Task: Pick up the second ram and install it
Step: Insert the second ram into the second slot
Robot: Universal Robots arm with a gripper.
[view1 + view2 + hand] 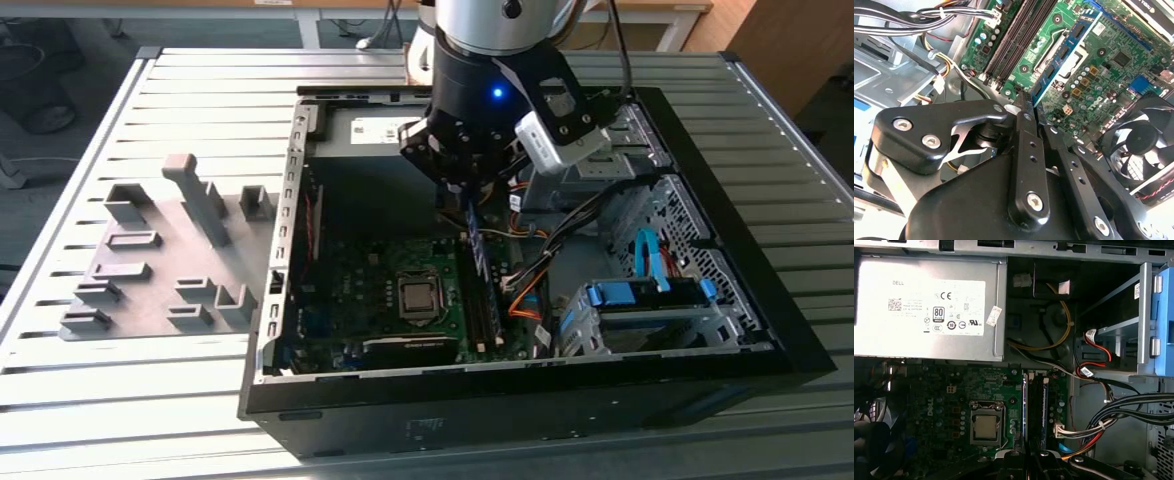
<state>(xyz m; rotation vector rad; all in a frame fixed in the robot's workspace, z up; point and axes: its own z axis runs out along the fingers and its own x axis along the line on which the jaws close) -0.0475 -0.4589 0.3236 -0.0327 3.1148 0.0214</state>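
**Inspector:** Position of the black pincer [467, 190]?

**Assistant:** In the exterior view it hangs inside the open black computer case [721, 350], above the green motherboard [387, 300]. The case stands on the slatted grey metal worktop [200, 100].

**Inspector:** Its state?

**Assistant:** Closed down on the second ram [475, 232], a long, thin blue-green memory stick. In the second wrist view the black fingers [1026, 150] meet narrowly, the stick's edge [1022, 96] between them.

**Inspector:** Location of the stick?

**Assistant:** Held upright, edge-on, hanging from the pincer over the black memory slots [1036, 405] beside the silver processor socket [986, 425]. Whether it touches a slot, I cannot tell.

**Inspector:** Surroundings?

**Assistant:** A grey plastic tray with upright blocks [160, 260] lies on the worktop, toward the exterior view's left.
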